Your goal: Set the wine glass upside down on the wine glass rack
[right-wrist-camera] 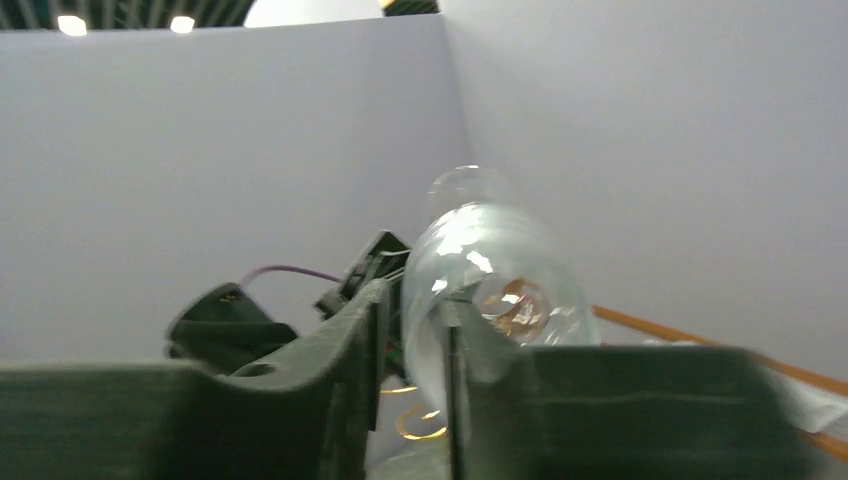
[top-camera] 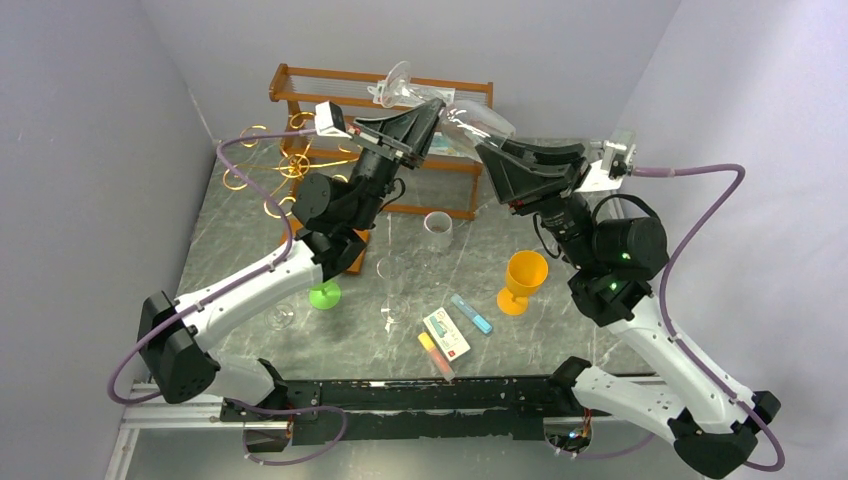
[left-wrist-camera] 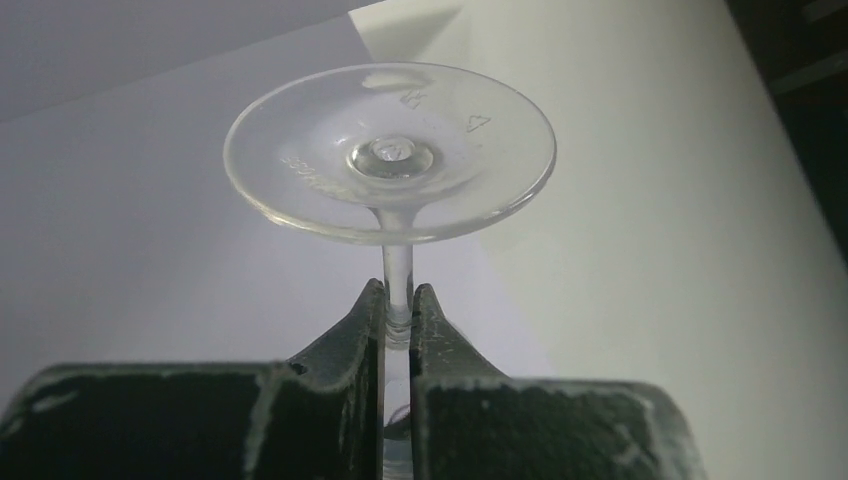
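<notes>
Grey marbled surface [top-camera: 560, 215] boxed in by plain pale walls, with both arms raised over its far half. Wine glass [top-camera: 478, 122] is off the surface, held in the air roughly on its side between the two tools, above the front of the brown two-tier wooden shelf [top-camera: 300, 78]. Its foot points to the far left and its bowl to the right.

Left tool [top-camera: 437, 103] is clamped on the stem. In the left wrist view the fingers [left-wrist-camera: 350, 335] pinch the thin stem close to the bowl, with no gap showing.

Right tool [top-camera: 483, 145] sits at the bowl. In the right wrist view its fingers [right-wrist-camera: 365, 330] stand narrowly apart beside the bowl [right-wrist-camera: 500, 285]. That frame is blurred, so I cannot tell whether they grip it.

Wine glass rack [top-camera: 290, 160] stands at the far left of the surface, gold curled arms around a post (base mostly hidden by the left arm), well apart from the held glass.

Also on the surface:
- orange goblet [top-camera: 522, 280], upright near the right arm
- green goblet foot [top-camera: 324, 295] by the left arm
- small clear cup [top-camera: 437, 228]
- printed card [top-camera: 446, 333]
- blue strip [top-camera: 470, 313]
</notes>
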`<action>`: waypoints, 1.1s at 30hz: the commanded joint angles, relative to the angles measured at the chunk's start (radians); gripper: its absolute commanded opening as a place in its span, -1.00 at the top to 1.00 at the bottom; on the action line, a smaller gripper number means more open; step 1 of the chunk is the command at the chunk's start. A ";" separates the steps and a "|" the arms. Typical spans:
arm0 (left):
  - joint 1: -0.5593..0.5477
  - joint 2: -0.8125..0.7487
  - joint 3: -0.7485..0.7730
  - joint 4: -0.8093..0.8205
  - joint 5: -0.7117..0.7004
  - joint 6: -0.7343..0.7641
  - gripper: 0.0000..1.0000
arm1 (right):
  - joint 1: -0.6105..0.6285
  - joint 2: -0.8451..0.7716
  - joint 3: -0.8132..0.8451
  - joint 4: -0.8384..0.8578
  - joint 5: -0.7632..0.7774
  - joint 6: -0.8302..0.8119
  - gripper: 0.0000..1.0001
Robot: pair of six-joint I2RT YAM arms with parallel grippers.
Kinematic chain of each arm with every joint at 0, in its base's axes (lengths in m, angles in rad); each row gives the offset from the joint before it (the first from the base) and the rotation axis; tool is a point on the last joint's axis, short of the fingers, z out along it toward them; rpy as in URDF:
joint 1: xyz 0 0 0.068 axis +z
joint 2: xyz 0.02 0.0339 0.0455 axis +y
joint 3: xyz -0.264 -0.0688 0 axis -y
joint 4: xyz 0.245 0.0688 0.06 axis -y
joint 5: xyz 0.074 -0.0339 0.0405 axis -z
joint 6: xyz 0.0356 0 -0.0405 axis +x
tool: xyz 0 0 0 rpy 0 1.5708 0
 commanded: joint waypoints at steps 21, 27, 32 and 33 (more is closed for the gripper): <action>0.279 -0.003 0.789 -1.110 -0.301 1.343 0.90 | -0.003 -0.049 -0.030 -0.176 0.165 -0.004 -0.39; 0.407 -0.006 0.761 -1.151 -0.499 1.512 0.90 | -0.003 -0.024 -0.035 -0.174 0.152 0.011 -0.39; 0.582 -0.015 0.738 -1.216 -0.441 1.513 0.90 | -0.004 -0.005 -0.033 -0.175 0.141 0.015 -0.39; 0.623 -0.010 0.736 -1.236 -0.431 1.506 0.90 | -0.004 -0.001 -0.034 -0.175 0.139 0.014 -0.39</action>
